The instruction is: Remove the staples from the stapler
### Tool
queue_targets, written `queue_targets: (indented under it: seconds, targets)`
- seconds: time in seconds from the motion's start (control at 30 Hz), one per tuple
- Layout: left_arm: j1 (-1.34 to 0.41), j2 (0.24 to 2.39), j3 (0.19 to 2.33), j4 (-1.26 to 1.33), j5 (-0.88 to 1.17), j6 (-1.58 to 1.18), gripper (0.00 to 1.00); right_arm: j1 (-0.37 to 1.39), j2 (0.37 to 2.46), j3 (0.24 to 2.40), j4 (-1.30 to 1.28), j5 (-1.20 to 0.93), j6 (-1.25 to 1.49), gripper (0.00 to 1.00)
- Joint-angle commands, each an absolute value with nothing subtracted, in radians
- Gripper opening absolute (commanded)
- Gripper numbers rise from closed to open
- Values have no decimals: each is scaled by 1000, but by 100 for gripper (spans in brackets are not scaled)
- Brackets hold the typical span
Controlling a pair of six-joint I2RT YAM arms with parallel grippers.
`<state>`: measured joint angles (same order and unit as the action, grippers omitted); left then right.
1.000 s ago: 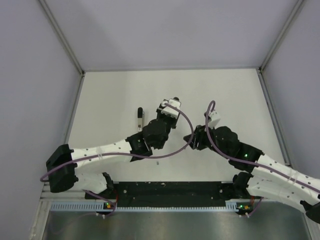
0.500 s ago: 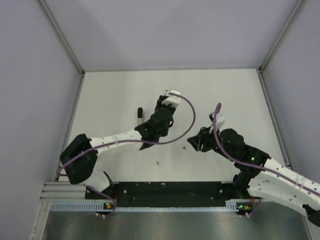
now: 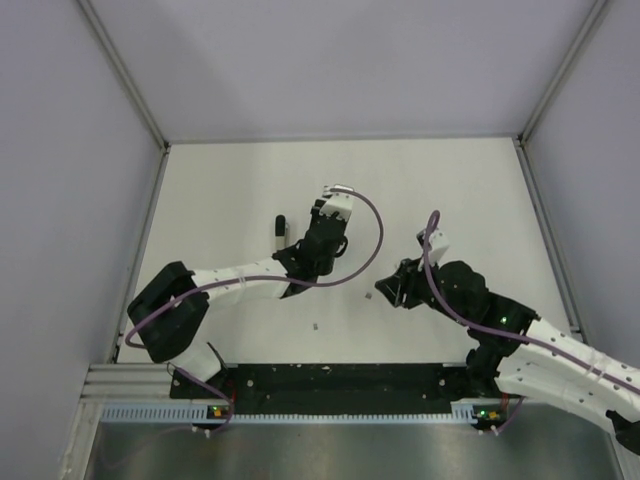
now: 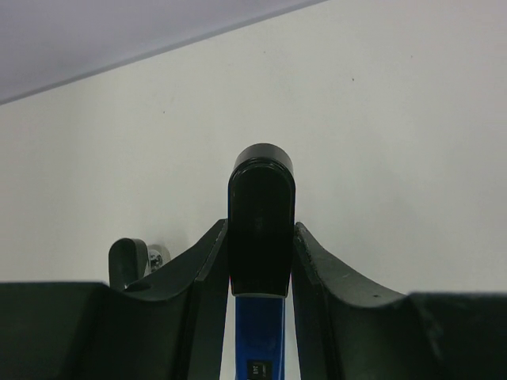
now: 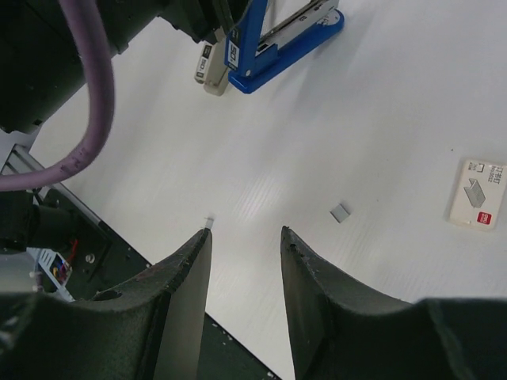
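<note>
My left gripper (image 4: 261,231) is shut on the black upper arm of the blue stapler (image 4: 261,198), whose blue body shows between the fingers. The right wrist view has the stapler (image 5: 277,49) at the top, its blue base above the table and its silvery magazine exposed. From above, the left gripper (image 3: 326,220) covers most of it. A small staples block (image 3: 369,296) (image 5: 339,212) lies on the table, and a tinier piece (image 3: 315,324) (image 5: 208,222) sits nearer the bases. My right gripper (image 3: 387,287) (image 5: 245,236) hovers open over the table beside the block, holding nothing.
A dark narrow bar (image 3: 281,232) (image 4: 128,257) lies just left of the left gripper. A white card with a red label (image 5: 478,194) rests on the table to the right in the right wrist view. The black base rail (image 3: 330,378) runs along the near edge.
The left arm's shoulder and elbow swung right while its gripper stayed on the stapler. The right arm drew back slightly toward the near right. The small staples block has come into view.
</note>
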<state>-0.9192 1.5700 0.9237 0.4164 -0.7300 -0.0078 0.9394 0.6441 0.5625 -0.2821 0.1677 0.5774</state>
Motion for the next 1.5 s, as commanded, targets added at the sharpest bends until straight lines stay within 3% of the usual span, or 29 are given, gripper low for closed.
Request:
queue_targets:
  seconds: [0.0, 0.3, 1.1, 1.2, 1.27, 1.47]
  targets:
    - [-922, 1601, 977, 350, -741, -89, 0, 936, 656, 565, -241, 158, 580, 41]
    - [-884, 1675, 968, 259, -739, -189, 0, 934, 652, 543, -232, 147, 592, 41]
    - [-623, 1890, 1288, -258, -477, -351, 0, 936, 696, 555, -222, 127, 586, 46]
    - [-598, 1904, 1308, -282, -440, -353, 13, 934, 712, 581, -244, 127, 575, 48]
    - [-588, 1902, 1312, -284, -439, -347, 27, 936, 724, 612, -265, 132, 558, 49]
    - [-572, 1875, 1313, -299, -416, -339, 50, 931, 778, 698, -322, 147, 511, 54]
